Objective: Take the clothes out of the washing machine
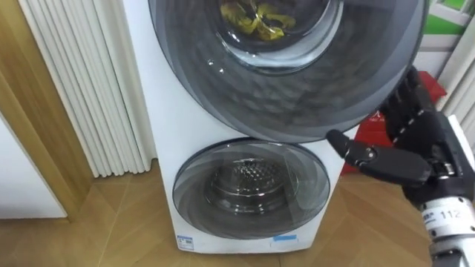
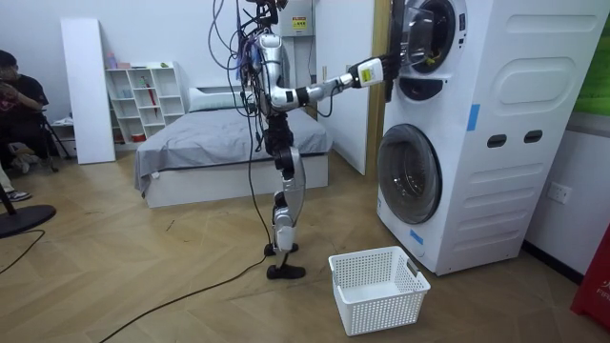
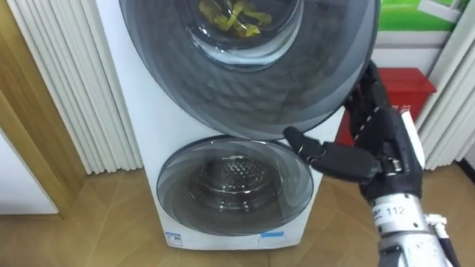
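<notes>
The upper washing machine's round dark door (image 1: 282, 96) hangs large before me. Through its glass shows a yellow cloth (image 1: 256, 18) inside. My right hand (image 1: 404, 159) is at the door's right edge, open, with straight fingers lying up along the rim and the thumb pointing left under it. In the room view I stand facing the stacked white machines (image 2: 496, 124), right arm stretched out with the hand (image 2: 389, 69) on the upper door, which looks swung out a little toward me.
The lower machine's door (image 1: 251, 185) is shut, its drum bare. A white laundry basket (image 2: 376, 286) stands on the floor by my feet. White slats (image 1: 82, 81) hang on the left, a red object (image 1: 438, 85) sits on the right. A person (image 2: 19, 95) sits far off.
</notes>
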